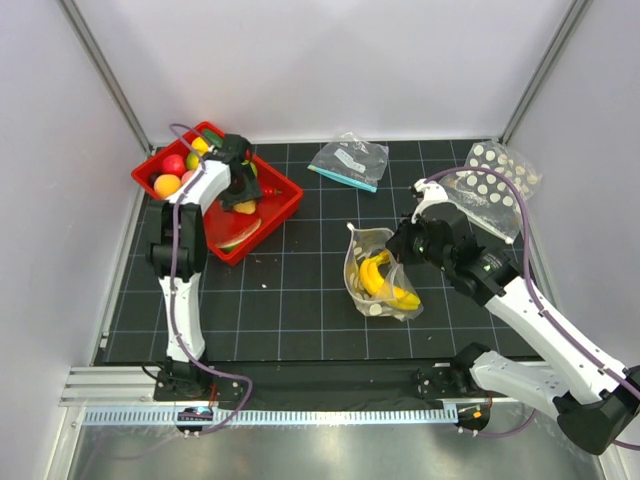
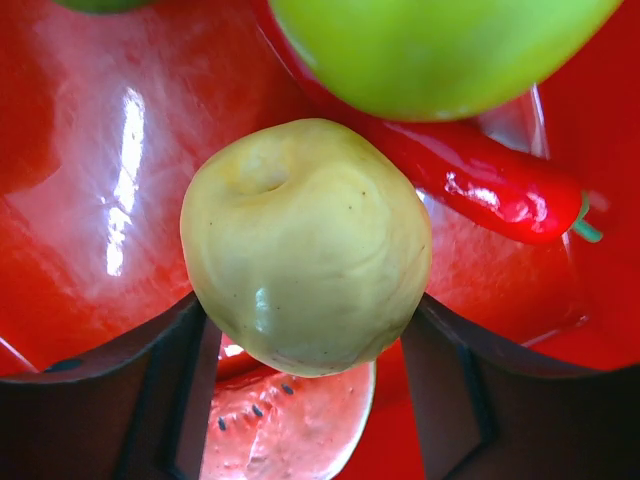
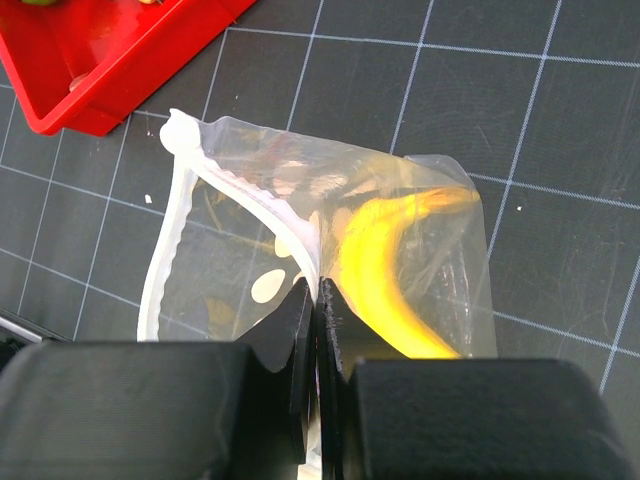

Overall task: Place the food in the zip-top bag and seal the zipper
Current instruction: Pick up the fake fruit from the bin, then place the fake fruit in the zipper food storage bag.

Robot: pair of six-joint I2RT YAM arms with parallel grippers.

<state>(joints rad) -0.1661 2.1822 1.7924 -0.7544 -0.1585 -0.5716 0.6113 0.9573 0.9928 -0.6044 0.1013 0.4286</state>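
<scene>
- Left gripper (image 2: 305, 315) is down inside the red tray (image 1: 270, 228) at the far left. Its jaws are wide apart, one finger (image 2: 150, 400) on each side of a pale yellow-green fruit (image 2: 305, 245).
- The fingertips sit right at the fruit's flanks. They press on it.
- Also in the tray, from the left wrist view: a green fruit (image 2: 440, 50) on the far side, a red chilli (image 2: 480, 185) to the right, and a watermelon slice (image 2: 290, 425) under the fingers. All are close around the yellow-green fruit.
- Right gripper (image 3: 318, 300) has its jaws all but closed, pinching the film of the zip-top bag (image 3: 240, 230) at its rim, where the zipper (image 3: 165, 250) runs in.
- The bag lies at mid-mat, right of centre, mouth gaping toward the far left, with yellow bananas (image 3: 385, 270) inside.
- Edges: the tray's near-right wall faces the bag. Bare grid mat (image 1: 300, 300) lies between them and on the bag's near side.
- A clear bag with a teal strip (image 1: 348, 162) lies at far centre, apart from both grippers.
- A second dotted packet (image 1: 492, 180) lies at the far right, just beyond the right arm, near the right wall.
</scene>
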